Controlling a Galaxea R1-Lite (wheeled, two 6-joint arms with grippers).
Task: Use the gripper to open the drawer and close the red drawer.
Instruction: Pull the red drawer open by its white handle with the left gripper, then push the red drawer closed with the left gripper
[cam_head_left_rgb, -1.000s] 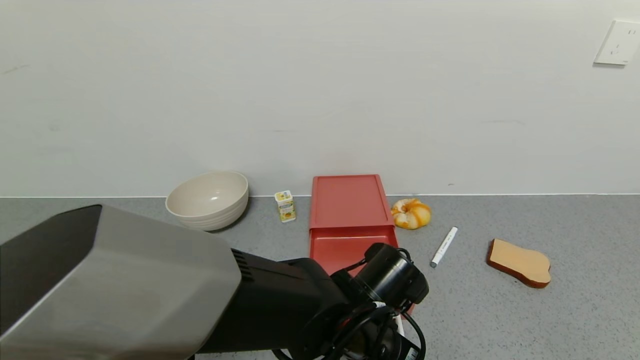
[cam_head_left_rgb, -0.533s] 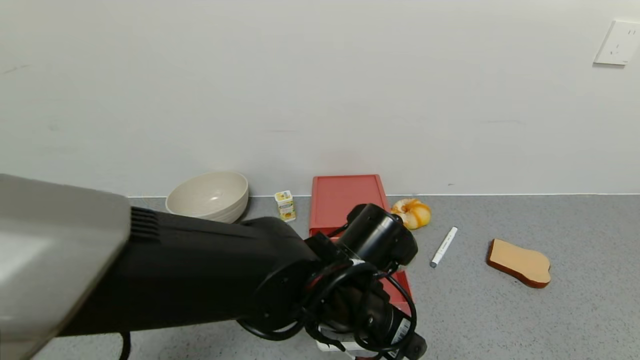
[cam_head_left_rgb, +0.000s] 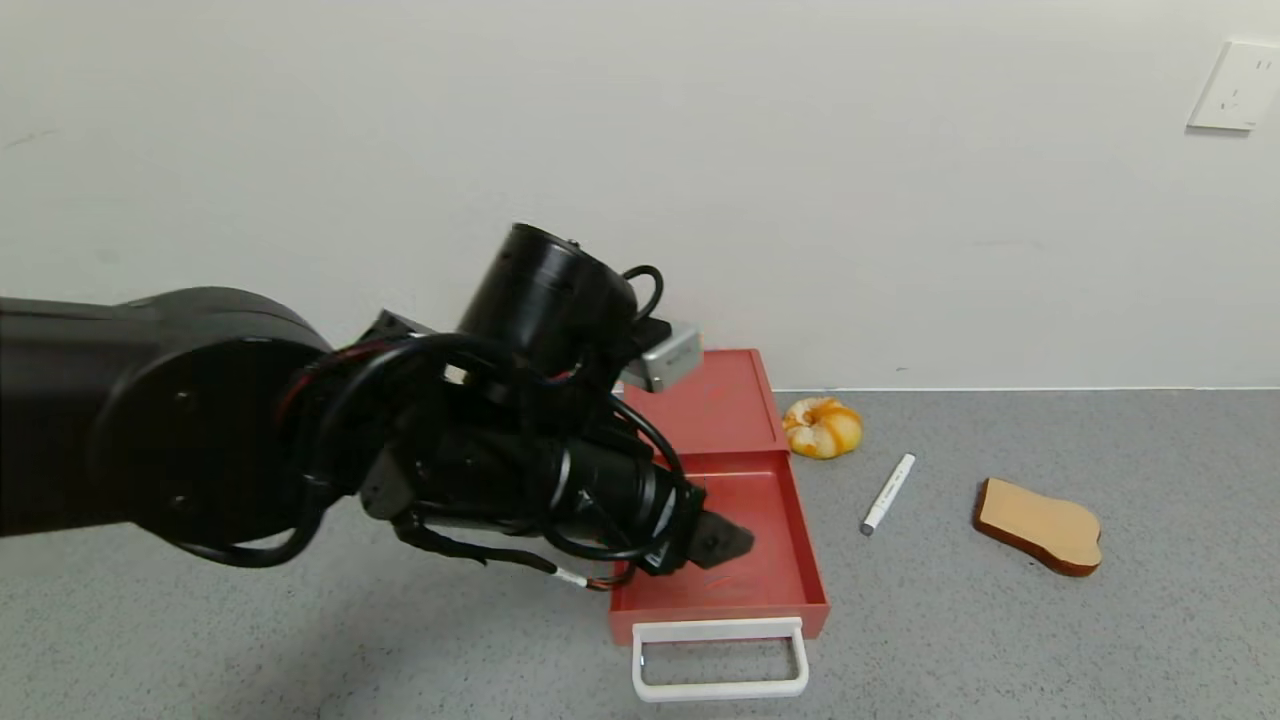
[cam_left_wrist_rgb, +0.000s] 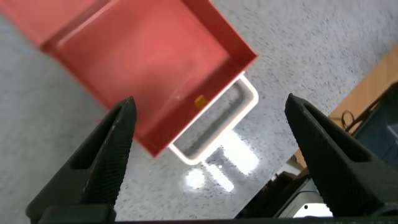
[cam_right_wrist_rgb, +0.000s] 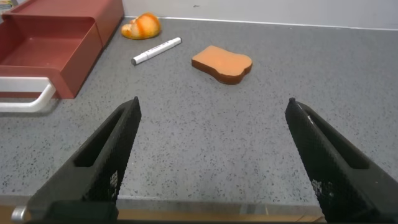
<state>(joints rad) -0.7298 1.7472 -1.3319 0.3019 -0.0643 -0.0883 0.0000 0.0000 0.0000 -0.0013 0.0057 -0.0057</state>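
Note:
The salmon-red drawer box (cam_head_left_rgb: 700, 400) stands against the wall, and its drawer (cam_head_left_rgb: 755, 560) is pulled out toward me and is empty. The white loop handle (cam_head_left_rgb: 720, 660) sticks out at the front; it also shows in the left wrist view (cam_left_wrist_rgb: 214, 124) and the right wrist view (cam_right_wrist_rgb: 28, 99). My left gripper (cam_head_left_rgb: 715, 540) hangs open over the left part of the open drawer, above it and holding nothing. In the left wrist view the left gripper (cam_left_wrist_rgb: 211, 118) frames the drawer's front and handle. My right gripper (cam_right_wrist_rgb: 211, 109) is open and empty over bare counter, out of the head view.
An orange bun (cam_head_left_rgb: 822, 427), a white marker (cam_head_left_rgb: 888, 493) and a toast slice (cam_head_left_rgb: 1040, 525) lie right of the drawer on the grey counter (cam_head_left_rgb: 1000, 640). The left arm hides the counter left of the box. The counter's front edge shows near the right gripper (cam_right_wrist_rgb: 217, 208).
My left arm has swung up and back from the drawer's front. The handle, hidden before, is now bare, and the gripper is over the drawer's inside. The drawer stays open.

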